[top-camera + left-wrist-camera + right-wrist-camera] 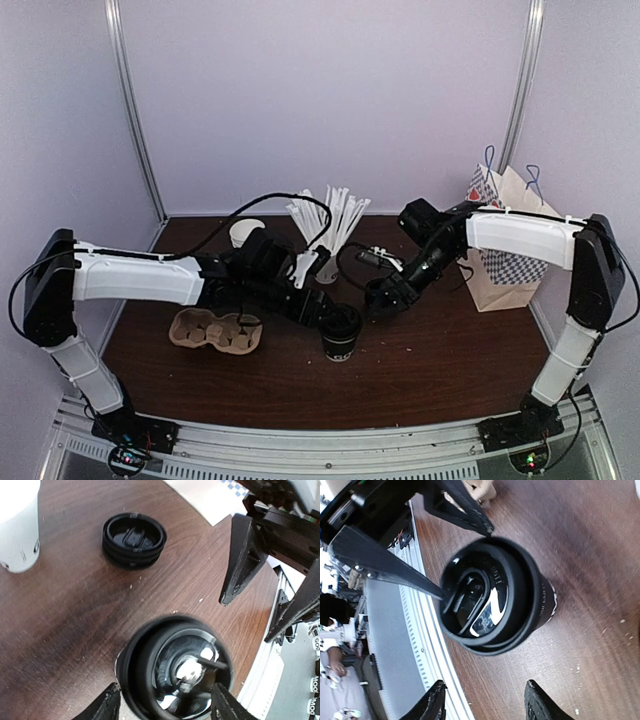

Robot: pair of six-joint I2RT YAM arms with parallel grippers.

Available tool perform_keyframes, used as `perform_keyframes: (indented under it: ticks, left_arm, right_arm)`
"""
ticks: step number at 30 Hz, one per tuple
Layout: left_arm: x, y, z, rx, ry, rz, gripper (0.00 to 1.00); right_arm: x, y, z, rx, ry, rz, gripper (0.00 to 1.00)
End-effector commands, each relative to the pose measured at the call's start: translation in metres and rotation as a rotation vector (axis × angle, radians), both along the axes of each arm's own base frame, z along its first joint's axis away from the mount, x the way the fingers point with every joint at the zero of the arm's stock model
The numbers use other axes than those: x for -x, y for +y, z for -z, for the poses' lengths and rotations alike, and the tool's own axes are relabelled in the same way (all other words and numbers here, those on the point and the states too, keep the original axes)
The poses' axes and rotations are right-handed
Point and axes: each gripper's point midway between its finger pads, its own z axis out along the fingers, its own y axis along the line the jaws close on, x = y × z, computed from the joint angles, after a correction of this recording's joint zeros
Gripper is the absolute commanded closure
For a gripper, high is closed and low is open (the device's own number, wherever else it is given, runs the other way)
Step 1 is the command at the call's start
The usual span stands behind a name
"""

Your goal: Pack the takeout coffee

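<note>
Takeout coffee (340, 336) stands upright on the table (440, 375), about mid-width and a bit toward the near edge, black lid on, white lettering on the side. Left gripper (166, 700) is right over it, jaws apart, with one fingertip on each side of the lid. Can't tell if they touch the rim. Right gripper (485, 702) sits just beside the cup on the right side, jaws apart with only bare wood between them, no contact with the cup.

Cardboard cup carrier (215, 331) lies toward the left edge, well apart from the coffee. Cup of straws (327, 266) is behind the coffee, toward the far edge. Stack of black lids (134, 540) sits on the wood near it. Checkered paper bag (505, 250) stands upright at the far right corner.
</note>
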Motion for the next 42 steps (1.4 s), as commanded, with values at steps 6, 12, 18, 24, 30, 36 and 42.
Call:
perform_keyframes:
  ticks: [6,12,18,24,30,36,42]
  left_arm:
    - [-0.018,-0.003,-0.041,0.026,-0.139,-0.014,0.35]
    - [-0.031,-0.003,-0.028,0.032,-0.106,-0.055,0.39]
    - [-0.025,-0.013,-0.016,0.076,-0.033,-0.024,0.44]
    - [-0.02,-0.01,0.006,0.043,0.028,-0.033,0.47]
    - [-0.015,-0.006,0.023,0.012,0.076,-0.04,0.5]
    - [-0.012,-0.003,0.034,0.0,0.107,-0.049,0.5]
    - [-0.01,0.001,0.041,-0.015,0.123,-0.057,0.52]
  right_arm:
    - [0.007,-0.007,0.006,0.01,-0.024,-0.019,0.48]
    - [0.014,0.011,0.015,-0.062,0.145,-0.004,0.53]
    - [0.016,0.018,0.021,-0.083,0.218,0.003,0.53]
    - [0.011,0.019,0.028,-0.067,0.22,0.021,0.53]
    - [0.009,0.022,0.041,-0.038,0.261,0.027,0.53]
    - [0.009,0.024,0.046,-0.042,0.304,0.033,0.53]
    - [0.015,0.03,0.028,-0.127,0.345,0.006,0.53]
